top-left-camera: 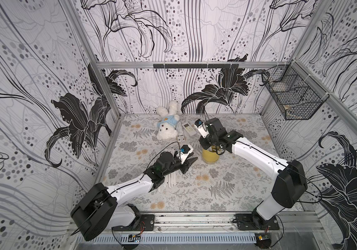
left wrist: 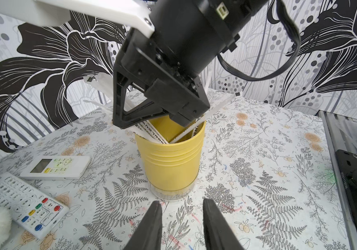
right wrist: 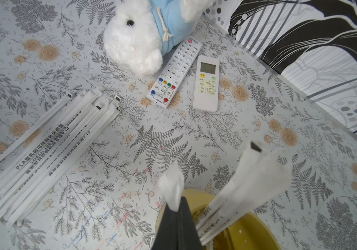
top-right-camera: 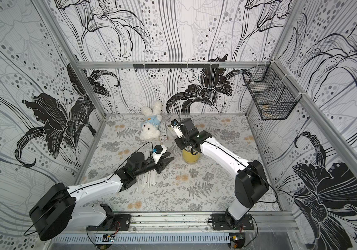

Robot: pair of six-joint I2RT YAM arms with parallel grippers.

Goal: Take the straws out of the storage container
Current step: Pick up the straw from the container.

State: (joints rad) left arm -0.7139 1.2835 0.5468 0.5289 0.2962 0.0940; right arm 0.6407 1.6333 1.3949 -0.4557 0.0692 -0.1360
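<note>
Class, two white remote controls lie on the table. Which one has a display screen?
The shorter, wider white remote control, farther from the white plush toy: it has a grey screen, while the longer remote has only buttons.

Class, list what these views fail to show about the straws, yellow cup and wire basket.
How many straws remain in the yellow cup: the right arm covers much of its mouth in both top views and the left wrist view.
The straw pile on the table: left arm covers most from above; the right wrist view's edge cuts it.
The wire basket's contents: too small, behind mesh, top views.
</note>
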